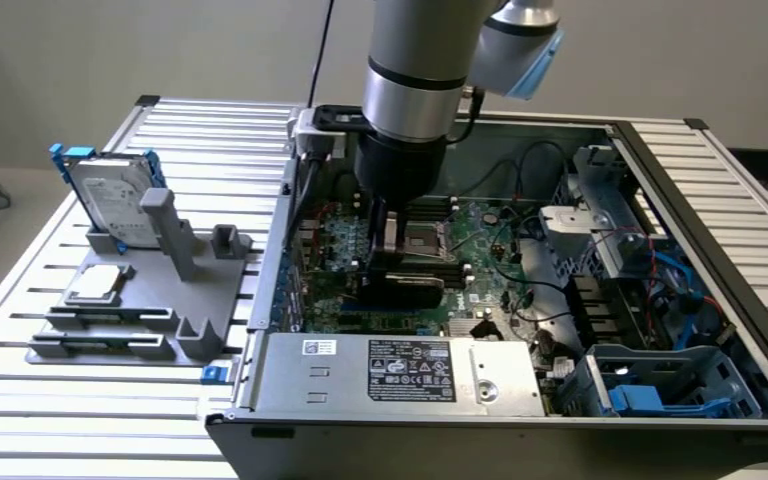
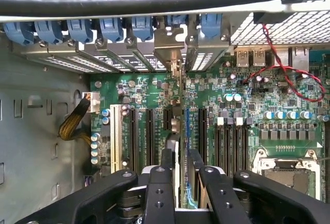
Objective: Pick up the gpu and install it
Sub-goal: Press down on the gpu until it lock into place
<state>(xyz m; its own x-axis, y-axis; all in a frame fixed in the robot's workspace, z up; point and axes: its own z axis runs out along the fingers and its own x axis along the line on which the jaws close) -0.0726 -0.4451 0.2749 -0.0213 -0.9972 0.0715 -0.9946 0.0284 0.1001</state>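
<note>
The gpu (image 2: 181,131) stands on edge in a slot of the green motherboard (image 2: 258,100), seen as a thin green edge. Its silver bracket (image 2: 169,46) sits among the rear slot covers of the case. My gripper (image 2: 181,163) straddles the card's near end. Its black fingers (image 2: 167,158) stand a little off each face, so the jaws are open around the card and not clamping it. In the exterior view the gripper (image 1: 404,285) reaches down into the open computer case (image 1: 704,200), over the motherboard (image 1: 491,240), and hides part of the card.
Empty expansion slots flank the card, and the CPU socket (image 2: 289,162) lies to one side. Red wires (image 2: 278,69) loop near the rear ports. On the exterior view's left, a grey holder (image 1: 157,310) carries a hard drive with blue rails (image 1: 111,195) and a CPU chip (image 1: 97,285). The power supply (image 1: 398,370) lies along the case's near side.
</note>
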